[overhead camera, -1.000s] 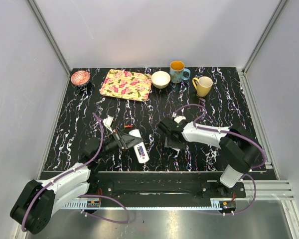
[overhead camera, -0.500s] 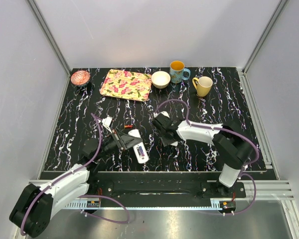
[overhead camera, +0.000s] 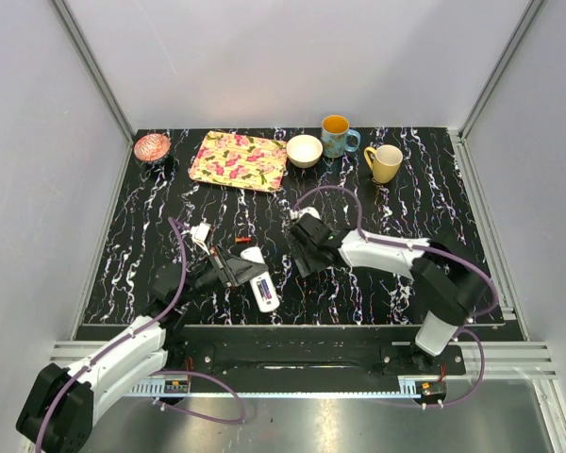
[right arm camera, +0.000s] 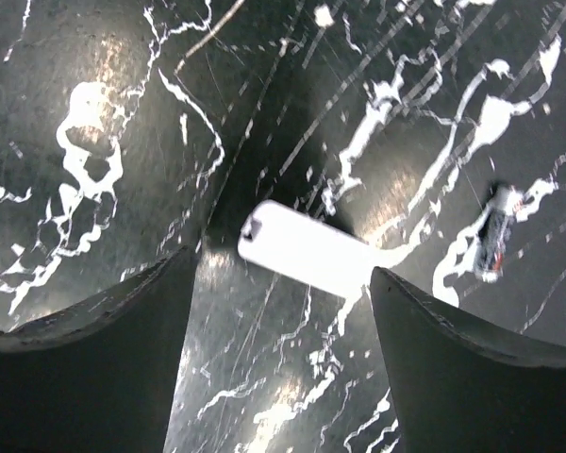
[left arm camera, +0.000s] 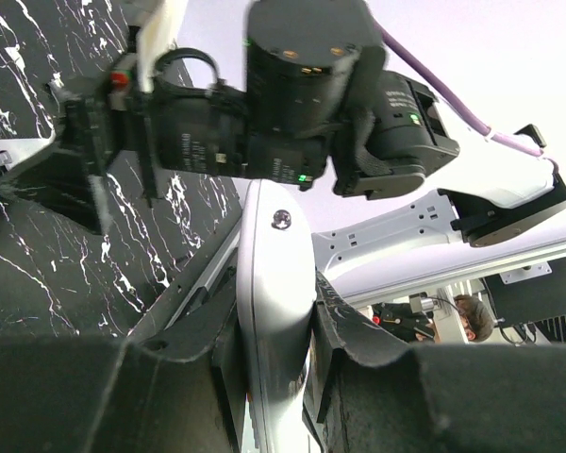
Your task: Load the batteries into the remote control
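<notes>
- Clamped in the left gripper [overhead camera: 238, 270]: the remote control [overhead camera: 263, 286], jaws closed across its width, fingers [left arm camera: 344, 330] pressed on both long sides.
- In the left wrist view, white body of the remote control jutting forward from between the jaws, with a small screw [left arm camera: 281, 219] near its far end.
- From above, angled toward the near edge of the black marbled table [overhead camera: 406, 198]; contact with the table impossible to tell.
- Just to its right and apart from it: right gripper [overhead camera: 300, 253], jaws spread wide, holding nothing.
- Beyond that gap, a white cover piece [right arm camera: 302, 250] flat on the table, touched by neither finger.
- Further right in the right wrist view, a battery [right arm camera: 491, 245] on the table, outside the jaws.
</notes>
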Controlling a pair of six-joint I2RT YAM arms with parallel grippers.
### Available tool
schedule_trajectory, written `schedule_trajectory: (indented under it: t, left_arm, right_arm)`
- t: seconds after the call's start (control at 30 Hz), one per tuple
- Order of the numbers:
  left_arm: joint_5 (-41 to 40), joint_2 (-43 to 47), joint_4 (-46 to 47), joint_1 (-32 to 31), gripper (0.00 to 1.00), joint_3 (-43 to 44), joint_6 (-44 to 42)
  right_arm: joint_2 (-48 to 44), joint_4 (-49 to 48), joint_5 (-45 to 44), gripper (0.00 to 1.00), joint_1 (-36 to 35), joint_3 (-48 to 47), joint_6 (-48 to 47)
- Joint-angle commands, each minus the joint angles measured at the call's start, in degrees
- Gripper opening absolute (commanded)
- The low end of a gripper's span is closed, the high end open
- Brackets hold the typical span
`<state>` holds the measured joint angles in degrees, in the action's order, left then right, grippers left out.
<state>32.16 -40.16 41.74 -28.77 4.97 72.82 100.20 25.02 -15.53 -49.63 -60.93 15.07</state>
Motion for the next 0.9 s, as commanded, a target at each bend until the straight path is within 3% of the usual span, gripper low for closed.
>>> schedule_trajectory:
  t: [0.0, 0.13, 0.27, 0.43, 0.5, 0.87]
  left_arm:
    - [-0.61, 1.31, 1.42, 0.30, 0.00, 0.13, -0.92]
    - [-1.14, 2.02, 0.45, 0.30, 0.00, 0.21, -1.01]
    - [-1.57, 2.11, -0.34, 0.39, 0.00, 0.13, -1.01]
    - [-1.40, 2.81, -0.95, 0.30, 0.00, -0.14, -0.83]
    - [-1.40, 3.77, -2.27, 0.30, 0.00, -0.05, -0.83]
    - [-2.10, 5.27, -4.82, 0.30, 0.00, 0.04, -1.62]
  right_arm:
    - [-11.14, -3.31, -3.61, 0.82, -0.38, 2.13, 9.69]
    - [-14.86, -0.69, -8.19, 0.80, -0.38, 2.40, 25.83]
    - [-9.95, 9.94, -6.63, 0.80, -0.47, -1.29, 38.88]
    - [-2.21, 13.39, -7.06, 0.87, -1.79, -5.51, 40.48]
    - [-0.11, 14.79, -7.84, 0.97, -1.88, -6.48, 40.13]
    - [4.47, 11.91, -8.03, 0.98, -0.30, -5.79, 36.70]
